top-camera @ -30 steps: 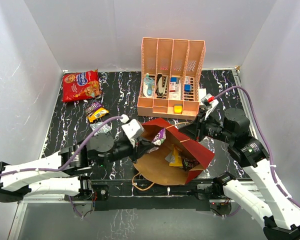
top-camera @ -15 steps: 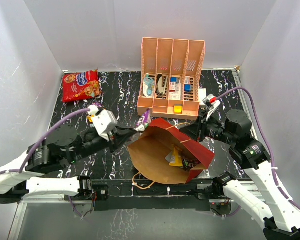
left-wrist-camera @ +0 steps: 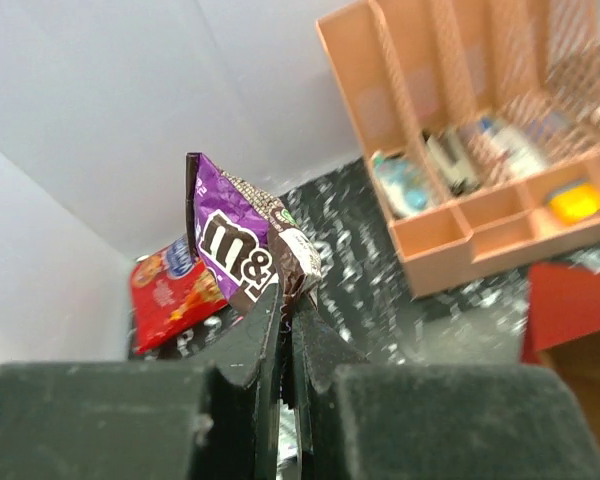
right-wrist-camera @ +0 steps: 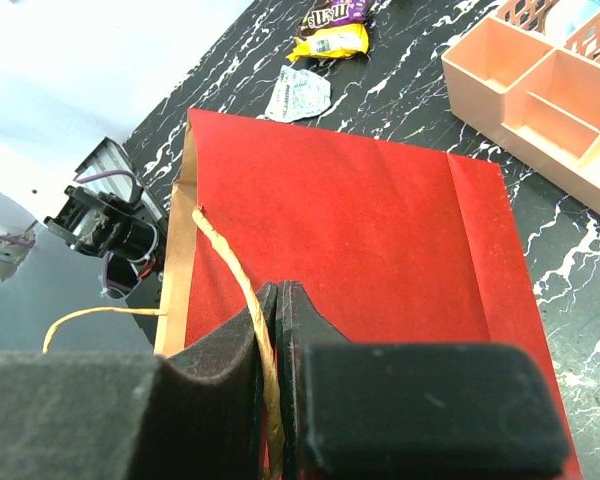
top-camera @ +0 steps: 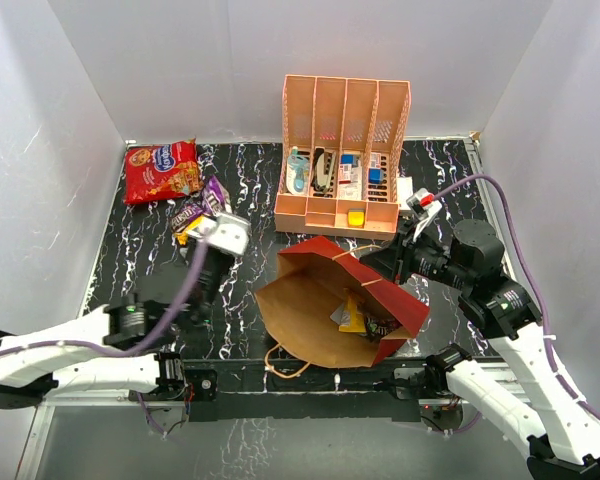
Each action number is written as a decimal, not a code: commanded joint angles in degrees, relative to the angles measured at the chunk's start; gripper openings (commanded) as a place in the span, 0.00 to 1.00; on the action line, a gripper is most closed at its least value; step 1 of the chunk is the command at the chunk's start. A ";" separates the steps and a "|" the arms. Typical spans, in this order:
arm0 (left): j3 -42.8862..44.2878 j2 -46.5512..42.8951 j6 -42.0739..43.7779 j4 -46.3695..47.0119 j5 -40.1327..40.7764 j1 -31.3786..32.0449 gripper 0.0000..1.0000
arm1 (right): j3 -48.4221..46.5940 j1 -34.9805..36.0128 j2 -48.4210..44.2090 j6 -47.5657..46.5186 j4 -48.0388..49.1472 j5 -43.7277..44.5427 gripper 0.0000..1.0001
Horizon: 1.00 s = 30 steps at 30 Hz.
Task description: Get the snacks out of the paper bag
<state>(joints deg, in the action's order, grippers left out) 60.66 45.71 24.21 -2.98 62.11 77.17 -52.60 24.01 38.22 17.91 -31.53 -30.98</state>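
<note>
We see two arms, the left arm (top-camera: 68,360) and the right arm (top-camera: 545,390), each made of white shell links joined by black round motor housings. A purple cable (top-camera: 472,177) loops along each, and our wrist views show matte black fingers (left-wrist-camera: 243,352).

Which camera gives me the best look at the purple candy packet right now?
Left wrist: the purple candy packet fills mid-frame, pinched in the shut left pincer, logo readable. The top view shows it only small and far off. The right wrist view misses it.
</note>
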 commanded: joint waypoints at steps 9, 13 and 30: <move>-9.72 2.42 -27.04 -19.54 1.29 -16.59 0.00 | 0.72 0.22 -0.73 -0.46 2.16 0.82 0.08; -8.70 7.61 -41.19 -28.75 -4.05 -24.67 0.00 | 0.72 0.24 -0.93 -0.25 2.22 0.68 0.08; -11.19 27.94 -60.13 -37.09 -22.54 -40.51 0.00 | 0.48 0.25 -1.65 -0.23 1.88 1.86 0.07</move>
<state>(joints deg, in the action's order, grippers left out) 49.89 72.49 -32.71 -39.48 43.51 37.91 -51.57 23.99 37.43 17.98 -31.55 -30.30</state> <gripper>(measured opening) 0.028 0.077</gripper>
